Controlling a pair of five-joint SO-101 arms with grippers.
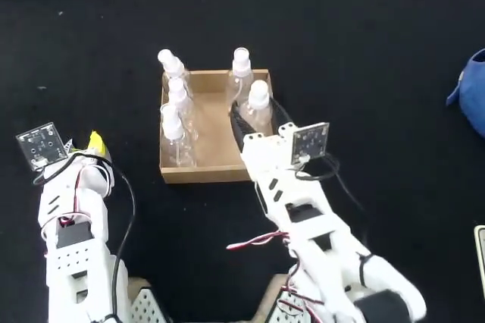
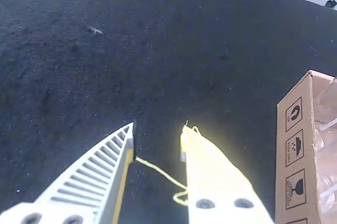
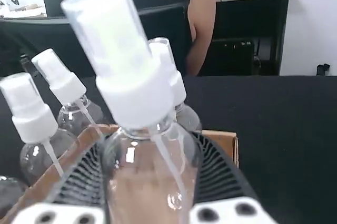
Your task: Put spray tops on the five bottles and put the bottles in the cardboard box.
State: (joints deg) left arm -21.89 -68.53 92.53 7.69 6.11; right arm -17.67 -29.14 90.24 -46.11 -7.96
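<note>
At the three o'clock side of the cardboard box (image 1: 203, 174), the right jaws pinch the fifth bottle (image 1: 258, 108) around its clear body, one ribbed black finger (image 3: 216, 163) on each flank. Its spray top (image 3: 118, 61) is already seated. The other four capped bottles stand in the box. A row of three bottles (image 1: 176, 122) lines the nine o'clock wall, and a rear bottle (image 1: 241, 71) stands at the one o'clock corner, just beside the fifth bottle. Whether the fifth bottle's base rests on the box floor I cannot tell.

That hidden base is the main hazard, in my judgement. If it hangs above the floor or perches on the three o'clock wall, letting go would drop an empty, top-heavy bottle. It could then tip against the rear bottle or fall out onto the table (image 1: 364, 73).

The outer finger sits close to that same wall, so spreading wide could shove the light box sideways and rock the row of three bottles. Backing out toward six o'clock before the fingers clear the body could drag the fifth bottle over.

The left jaws are spread over bare table at about eight o'clock from the box, well apart from it, too far to steady anything.
</note>
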